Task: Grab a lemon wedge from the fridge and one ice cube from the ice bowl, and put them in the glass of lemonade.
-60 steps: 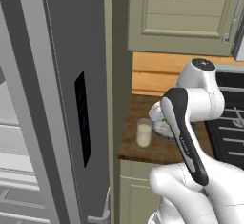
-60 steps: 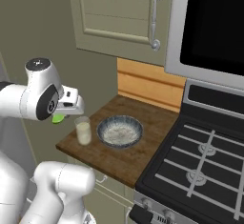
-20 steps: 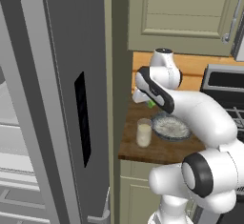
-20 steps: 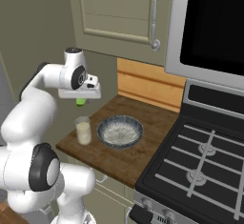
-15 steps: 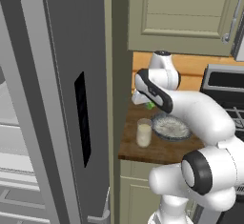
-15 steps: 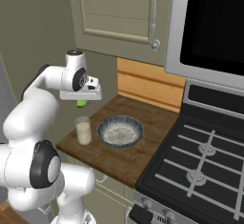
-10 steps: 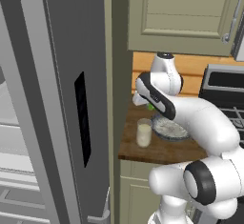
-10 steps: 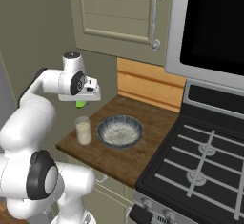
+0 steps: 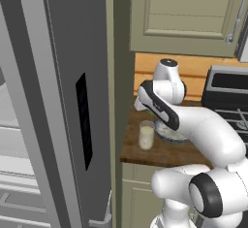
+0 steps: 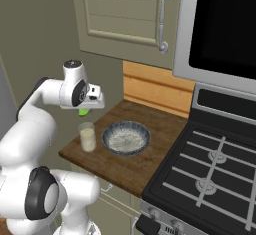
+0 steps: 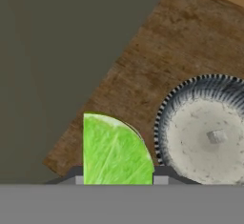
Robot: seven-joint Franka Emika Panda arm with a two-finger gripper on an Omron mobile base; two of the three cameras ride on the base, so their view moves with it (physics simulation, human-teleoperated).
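My gripper (image 10: pixel 86 108) is shut on the lemon wedge (image 10: pixel 83 112), a bright yellow-green piece that hangs a short way above the glass of lemonade (image 10: pixel 87 137). In the hand view the lemon wedge (image 11: pixel 116 151) sits between my gripper's (image 11: pixel 118 175) two tips and covers most of the glass below. The ice bowl (image 10: pixel 125 137), blue-grey and speckled, stands just right of the glass, and one ice cube (image 11: pixel 218 136) lies in the ice bowl (image 11: pixel 167 123). From the left base view my arm hides part of the ice bowl (image 9: pixel 170 136), and the glass (image 9: pixel 146 135) stands in front of it. The fridge (image 9: pixel 58 101) door is at the left.
The wooden counter (image 10: pixel 150 161) is small, with its front edge close to the glass. A black stove (image 10: pixel 210 179) adjoins it on the right under a dark microwave (image 10: pixel 225 24). Beige wall cabinets (image 10: pixel 125 14) hang above the counter.
My gripper has come down and a little toward the counter's front with the lemon wedge, and now hangs closer above the glass. Glass and bowl have not moved.
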